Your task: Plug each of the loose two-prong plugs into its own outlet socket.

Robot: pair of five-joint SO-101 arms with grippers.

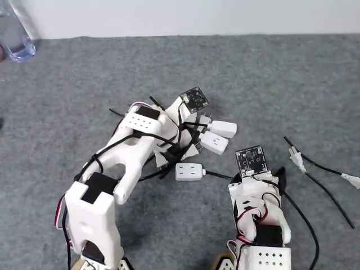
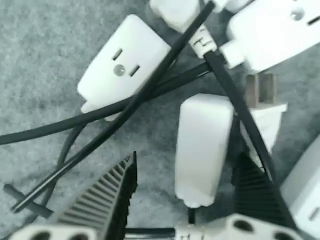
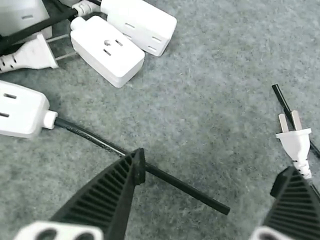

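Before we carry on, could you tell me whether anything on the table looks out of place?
Yes: the cords and sockets lie tangled in one heap, with a cord draped over the corner of one socket.

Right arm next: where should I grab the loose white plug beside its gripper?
Probably the white moulded body of the loose plug, behind the prongs, with the right gripper coming down. It lies flat on the carpet, so both narrow sides are exposed and the prongs stay free.

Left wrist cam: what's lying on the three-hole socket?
Two black cables cross one edge of the socket. Its slots show; the edge beneath the cables is hidden.
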